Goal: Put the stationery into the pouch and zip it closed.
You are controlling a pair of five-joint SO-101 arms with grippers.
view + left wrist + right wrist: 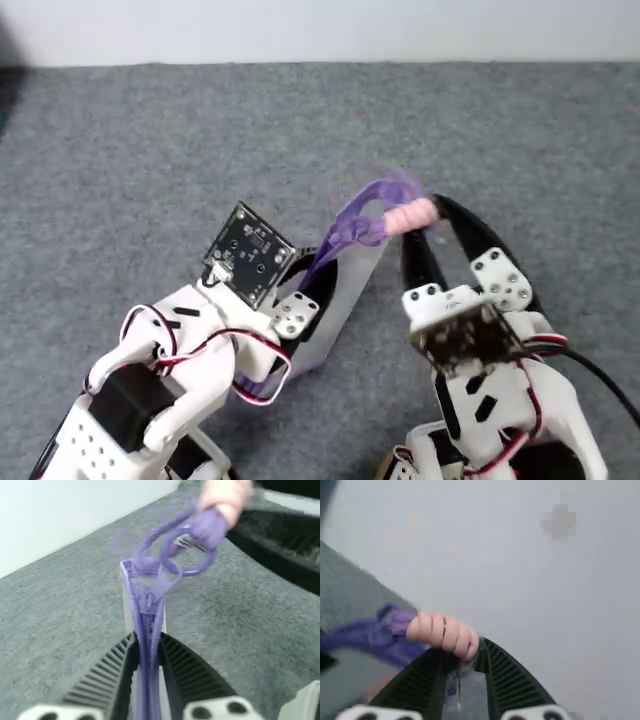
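Note:
A pale grey pouch (345,290) with a purple zipper (147,615) stands on edge over the grey carpet. My left gripper (308,285) is shut on its zipper edge, and the zipper runs out between the fingers (147,647). A purple cord loop (355,225) leads from the zipper's far end to a pink ribbed pull (410,215). My right gripper (425,215) is shut on that pink pull (442,632), with the cord (375,635) trailing off beside it. The left wrist view has the pull (225,495) and cord (180,545) raised above the pouch's end.
Grey carpet (150,150) covers the table, with open room on the left and towards the back. A white wall (320,30) runs along the far edge. The two arms stand close together at the front.

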